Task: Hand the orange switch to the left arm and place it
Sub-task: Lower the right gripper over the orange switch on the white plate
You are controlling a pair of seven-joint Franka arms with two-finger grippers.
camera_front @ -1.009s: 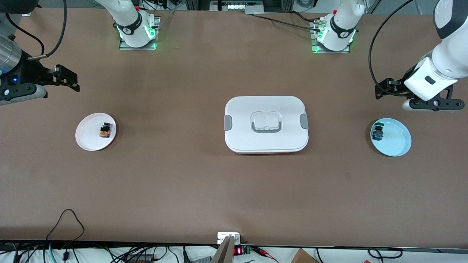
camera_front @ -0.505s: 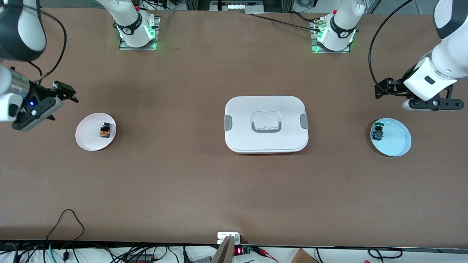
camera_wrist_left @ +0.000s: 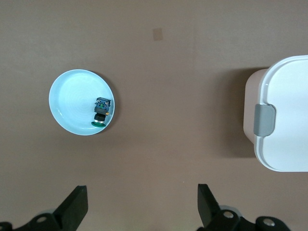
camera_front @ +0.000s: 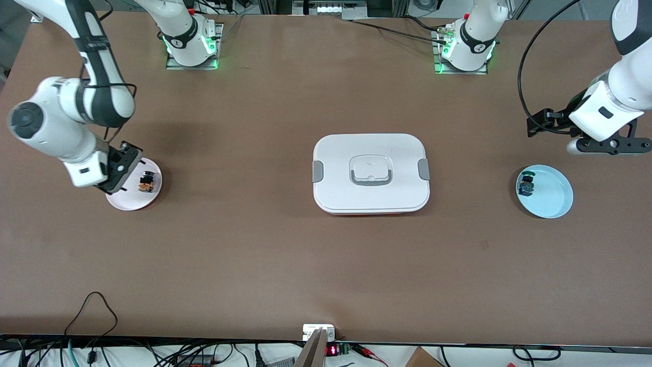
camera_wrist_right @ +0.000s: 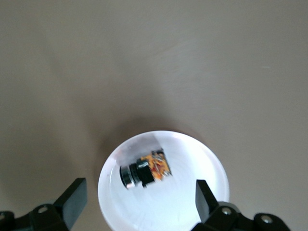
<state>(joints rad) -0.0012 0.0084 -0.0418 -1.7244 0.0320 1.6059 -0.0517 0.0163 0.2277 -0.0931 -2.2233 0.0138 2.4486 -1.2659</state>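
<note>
The orange switch (camera_front: 146, 182) lies on its side on a small white plate (camera_front: 122, 201), well away from the box (camera_front: 371, 173), toward the right arm's end of the table. The right gripper (camera_front: 118, 172) hangs over that plate with its fingers spread wide. The left gripper (camera_front: 603, 145), fingers also spread wide and holding nothing, waits over the table near a light blue plate (camera_front: 552, 196) that holds a blue-green switch (camera_front: 526, 185).

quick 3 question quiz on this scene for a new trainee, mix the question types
1. True or false: the orange switch lies on the white plate.
2. Which gripper is over that plate? A) left gripper B) right gripper
3. Fill in: between the two plates stands the white ____.

Key
1. True.
2. B; it is open, and the left gripper waits, open, near the blue plate.
3. box.
</note>
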